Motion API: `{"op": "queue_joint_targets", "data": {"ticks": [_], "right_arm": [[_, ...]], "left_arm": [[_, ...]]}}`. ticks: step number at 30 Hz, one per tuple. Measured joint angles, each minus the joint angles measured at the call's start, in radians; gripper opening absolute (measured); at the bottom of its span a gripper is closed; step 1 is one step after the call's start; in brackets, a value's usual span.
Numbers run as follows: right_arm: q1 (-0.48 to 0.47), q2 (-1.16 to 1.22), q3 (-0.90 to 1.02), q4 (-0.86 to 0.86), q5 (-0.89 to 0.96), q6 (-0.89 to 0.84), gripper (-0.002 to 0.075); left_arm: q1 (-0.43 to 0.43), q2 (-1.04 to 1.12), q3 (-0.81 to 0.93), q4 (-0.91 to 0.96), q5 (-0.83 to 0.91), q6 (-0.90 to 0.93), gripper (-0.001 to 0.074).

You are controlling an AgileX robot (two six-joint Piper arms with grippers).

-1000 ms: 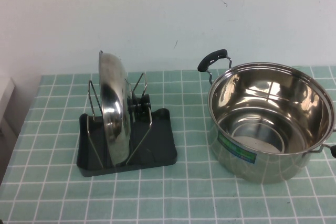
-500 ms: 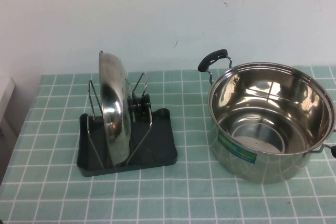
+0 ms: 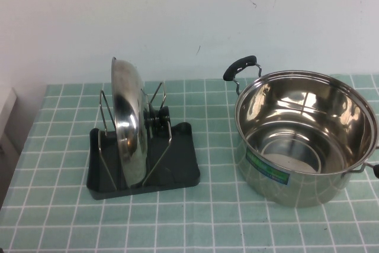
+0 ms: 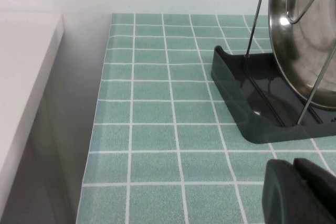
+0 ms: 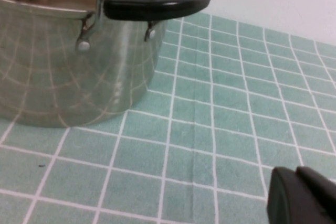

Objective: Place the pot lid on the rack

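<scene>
Here, the pot lid [image 3: 128, 125] stood upright on edge in the rack [image 3: 183, 173], left of the open pot [image 3: 305, 140] on the bench [image 3: 207, 217]. The left end effector [image 4: 302, 192] sat low beside the rack, the right end effector [image 5: 304, 198] near the pot.

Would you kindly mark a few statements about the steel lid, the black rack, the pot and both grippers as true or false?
1. The shiny steel pot lid stands on edge in the black plastic rack with wire loops. True.
2. The deep steel pot is covered. False: it stands open.
3. The pot is on the rack's right. True.
4. The left gripper clamps the lid. False: it is apart from the lid, over the green checked cloth, touching nothing.
5. The right gripper grips the pot's black handle. False: it is clear of it.
</scene>
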Motion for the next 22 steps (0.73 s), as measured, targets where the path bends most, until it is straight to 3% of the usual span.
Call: {"op": "queue_joint_targets", "data": {"ticks": [7, 22], "right_arm": [[-0.050, 0.000, 0.000, -0.003, 0.002, 0.010, -0.0001], [-0.052, 0.000, 0.000, -0.004, 0.002, 0.013, -0.0001]], "left_arm": [[0.000, 0.000, 0.000, 0.000, 0.000, -0.002, -0.0002], [0.000, 0.000, 0.000, 0.000, 0.000, -0.002, -0.0002]]}}
